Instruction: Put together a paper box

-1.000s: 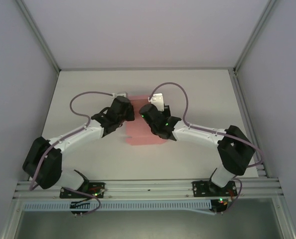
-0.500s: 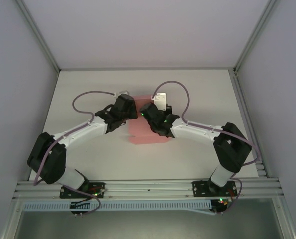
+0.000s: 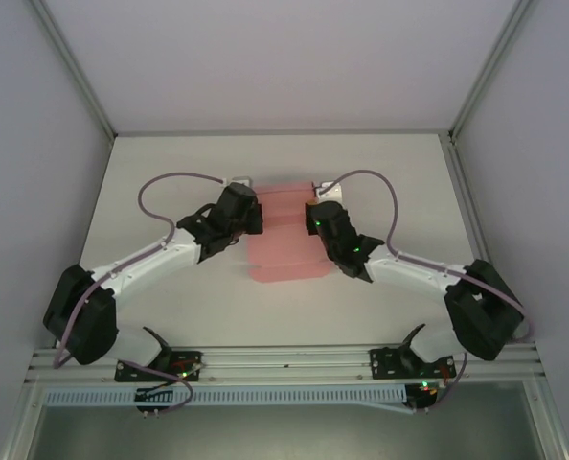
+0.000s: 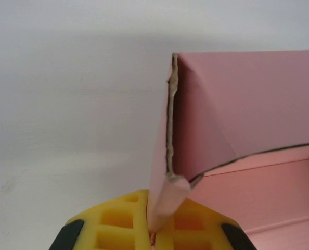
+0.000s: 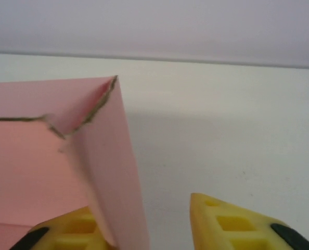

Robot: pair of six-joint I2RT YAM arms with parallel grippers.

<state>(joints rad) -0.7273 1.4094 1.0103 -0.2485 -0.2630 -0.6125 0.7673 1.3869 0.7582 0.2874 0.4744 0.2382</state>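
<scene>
The white desk [image 3: 170,172] carries the pink paper box [image 3: 283,254] at its middle, between the two arms, with a side wall raised at each end. The left pincer [image 4: 153,233] is closed tight on the left wall. The right pincer [image 5: 149,229] stands open; the right wall touches one yellow finger [image 5: 66,232] and is apart from the other.
</scene>
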